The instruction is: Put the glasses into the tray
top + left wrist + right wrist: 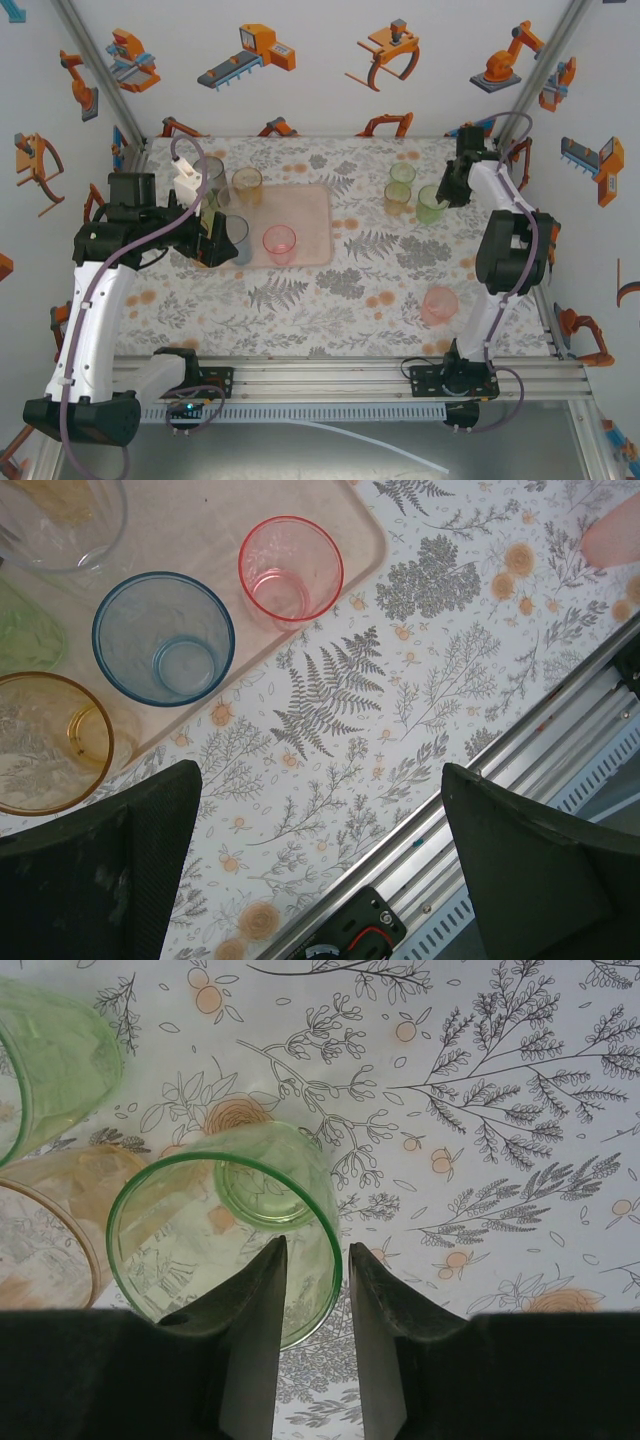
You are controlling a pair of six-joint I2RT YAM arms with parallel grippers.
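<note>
Right wrist view: the right pincer (316, 1250) is narrowed to a slim gap astride one wall of a green translucent plastic tumbler (180, 1250). One finger is over the mouth and the other is outside the rim.
Grip: I cannot tell whether the pads are biting yet.
Neighbours: an amber translucent plastic tumbler (40, 1230) stands just beyond the green one, on the inner finger's side. A second green tumbler (50, 1060) stands farther ahead.
Top external view: the flat pale pink rectangular tray (315, 215) lies well off to the right pincer's (450, 185) left, with several tumblers standing in it.
Left pincer: the left pincer (320, 880) has its jaws spread wide and holds nothing. The tray (200, 530) is just ahead of it.
Doing it well: I'd close gently, since thin plastic should flex. Then lift straight up before swinging, so the amber neighbour isn't knocked. Set the glass down upright in the tray's bare end, the part nearest this pincer.
</note>
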